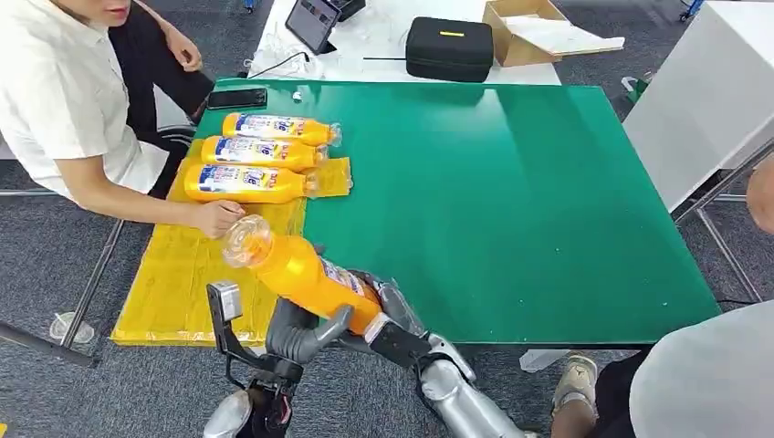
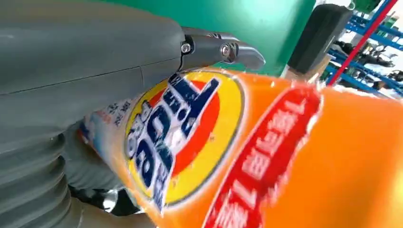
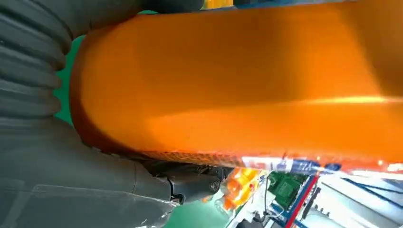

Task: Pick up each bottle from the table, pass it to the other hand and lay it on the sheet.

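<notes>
Green tabletop (image 1: 511, 201); yellow sheet (image 1: 173, 274) at 9 o'clock w/ 3 bottles (image 1: 251, 182) lying on it. Orange bottle (image 1: 301, 274) at 6 o'clock, tilted, cap toward sheet; right hand (image 1: 397, 324) fingers wrapped round its base end, left hand open beside it.

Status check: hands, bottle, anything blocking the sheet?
Right hand grips the orange bottle mid-handover, left hand open beside it. Three bottles lie on the yellow sheet. Person's hand rests on the sheet.
</notes>
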{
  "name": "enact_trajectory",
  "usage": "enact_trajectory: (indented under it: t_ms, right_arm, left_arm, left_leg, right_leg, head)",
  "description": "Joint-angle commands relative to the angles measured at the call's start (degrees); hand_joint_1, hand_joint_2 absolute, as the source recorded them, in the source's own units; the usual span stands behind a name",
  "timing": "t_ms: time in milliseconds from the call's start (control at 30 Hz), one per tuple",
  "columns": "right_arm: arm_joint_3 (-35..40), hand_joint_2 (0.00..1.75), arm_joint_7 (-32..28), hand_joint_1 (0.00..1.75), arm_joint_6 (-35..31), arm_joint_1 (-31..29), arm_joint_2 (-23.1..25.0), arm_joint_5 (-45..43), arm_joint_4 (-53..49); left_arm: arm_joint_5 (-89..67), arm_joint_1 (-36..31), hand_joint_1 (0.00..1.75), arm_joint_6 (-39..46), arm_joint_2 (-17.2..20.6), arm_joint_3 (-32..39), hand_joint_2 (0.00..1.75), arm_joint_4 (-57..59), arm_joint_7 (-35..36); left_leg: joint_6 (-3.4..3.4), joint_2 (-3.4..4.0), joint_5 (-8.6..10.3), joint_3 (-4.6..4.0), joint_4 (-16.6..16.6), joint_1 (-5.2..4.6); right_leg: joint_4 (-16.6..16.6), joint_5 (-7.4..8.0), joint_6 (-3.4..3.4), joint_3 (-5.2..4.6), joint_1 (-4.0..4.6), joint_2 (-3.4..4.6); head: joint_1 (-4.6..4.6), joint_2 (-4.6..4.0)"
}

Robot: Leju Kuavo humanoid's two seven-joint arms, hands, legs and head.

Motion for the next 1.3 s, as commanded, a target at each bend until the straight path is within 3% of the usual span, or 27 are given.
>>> enact_trajectory:
  t_ms: [33,133,200,467,500,533,567,600,700,833,867,933,1033,1233,1300]
  right_arm:
    - [6.2,1.75,-0.8,1.69,0.6,-1.8,1.1,-0.2,6.0]
    - [6.6,1.75,-0.6,1.59,0.6,-1.8,1.1,-1.1,6.8]
    - [6.7,1.75,-0.7,1.59,0.5,-1.7,1.1,-1.2,6.9]
    - [6.7,1.75,-0.7,1.59,0.5,-1.7,1.1,-1.2,6.9]
    - [6.7,1.75,-0.6,1.43,0.6,-1.8,1.1,-1.4,7.0]
    - [6.5,1.75,-0.3,1.15,0.9,-1.6,1.3,-2.1,7.3]
    - [6.6,1.75,-0.1,0.42,1.3,-1.4,1.4,-2.7,7.5]
    - [6.5,1.75,0.1,0.00,1.4,-1.0,1.6,-3.1,7.7]
    - [6.1,1.75,0.3,0.00,0.4,0.4,2.1,-4.0,7.9]
    - [6.7,1.75,-0.2,0.00,-5.1,3.1,2.2,-2.9,7.0]
    - [7.1,0.00,-0.6,0.00,-7.0,3.6,2.2,-2.1,7.1]
    - [8.2,0.00,-1.2,0.00,-18.6,4.6,1.8,3.8,7.2]
    - [6.0,0.00,-2.4,0.00,-27.6,7.2,2.5,4.3,5.8]
    - [5.3,0.00,-4.0,0.00,-31.4,9.2,2.3,1.2,4.1]
    - [6.1,0.00,-4.1,0.00,-31.6,9.6,1.4,-0.3,3.1]
  left_arm:
    - [1.5,-3.8,1.75,0.5,-0.8,1.3,1.75,0.6,-0.5]
    - [1.6,-3.7,1.75,1.0,-0.6,1.6,1.75,-0.5,-1.1]
    - [1.6,-3.7,1.75,0.9,-0.5,1.7,1.75,-0.7,-1.1]
    - [1.6,-3.7,1.75,0.9,-0.5,1.7,1.75,-0.7,-1.1]
    - [1.6,-3.5,1.75,1.1,-0.6,1.8,1.75,-0.9,-1.3]
    - [1.5,-3.4,1.75,1.9,-0.6,2.2,1.75,-1.3,-2.0]
    - [1.3,-3.3,1.75,2.6,-0.6,2.6,1.75,-1.7,-2.4]
    - [1.2,-3.3,1.75,3.5,-0.6,3.3,1.75,-2.1,-2.8]
    - [-0.3,-3.4,1.75,7.2,-0.6,5.4,1.75,-3.2,-3.8]
    - [-14.5,-4.3,1.75,22.4,-0.2,8.7,1.75,-4.0,-9.0]
    - [-17.4,-4.7,1.75,25.5,-0.1,9.5,1.75,-3.6,-9.9]
    - [-21.8,-5.8,1.75,32.2,0.0,13.3,1.75,-2.1,-10.8]
    - [-15.8,-5.7,1.75,32.4,-1.0,19.3,1.75,-3.4,-8.0]
    - [-10.0,-4.2,1.75,30.2,-0.7,20.8,1.75,-5.0,-5.8]
    - [-32.9,-6.0,1.75,41.3,0.6,18.8,1.75,1.1,-7.5]
  left_leg:
    - [0.05,-0.05,-0.03,0.15,0.0,-0.02]
    - [0.03,-0.02,-0.02,0.07,0.0,0.01]
    - [0.08,-0.01,-0.12,0.34,0.0,-0.03]
    - [0.03,-0.06,-0.03,0.13,0.0,0.00]
    - [0.06,-0.08,-0.06,0.22,0.0,-0.02]
    - [0.04,-0.07,-0.04,0.14,0.0,0.01]
    - [0.04,-0.08,-0.02,0.12,0.0,-0.01]
    - [0.06,-0.09,-0.06,0.21,0.0,-0.01]
    - [0.08,-0.07,-0.12,0.38,0.0,-0.03]
    - [0.03,-0.06,-0.03,0.11,0.0,0.01]
    - [0.05,-0.05,-0.07,0.24,0.0,0.00]
    - [0.05,-0.08,-0.06,0.30,-0.1,-0.02]
    - [0.04,0.04,-0.07,0.29,-0.1,-0.02]
    - [0.06,0.07,-0.10,0.16,0.0,-0.01]
    - [0.10,0.03,-0.17,0.37,0.0,-0.06]
  right_leg:
    - [0.0,-0.07,-0.06,0.17,0.00,-0.13]
    - [0.0,-0.03,-0.05,0.09,0.03,-0.08]
    - [0.0,-0.15,-0.11,0.34,0.02,-0.14]
    - [0.0,-0.06,-0.06,0.12,0.03,-0.12]
    - [0.0,-0.10,-0.08,0.22,0.02,-0.18]
    - [0.0,-0.06,-0.06,0.13,0.03,-0.14]
    - [0.0,-0.06,-0.05,0.11,0.01,-0.15]
    - [0.0,-0.10,-0.08,0.21,0.03,-0.18]
    - [0.0,-0.17,-0.12,0.37,0.02,-0.21]
    - [0.0,-0.06,-0.06,0.11,0.03,-0.13]
    - [0.0,-0.11,-0.10,0.23,0.04,-0.15]
    - [0.0,-0.12,-0.11,0.28,0.02,-0.19]
    - [0.0,-0.09,-0.11,0.22,0.01,-0.06]
    - [0.0,-0.09,-0.07,0.12,0.01,-0.02]
    - [0.0,-0.21,-0.11,0.34,-0.01,-0.12]
  head:
    - [0.00,0.00]
    - [-0.02,0.00]
    - [0.00,0.00]
    - [-0.02,0.00]
    - [0.00,0.00]
    - [-0.02,0.02]
    - [0.00,0.02]
    - [0.00,0.02]
    - [0.00,0.00]
    - [-0.02,0.00]
    - [0.04,0.02]
    - [0.00,0.00]
    - [0.00,0.00]
    - [0.00,0.02]
    - [0.00,0.00]
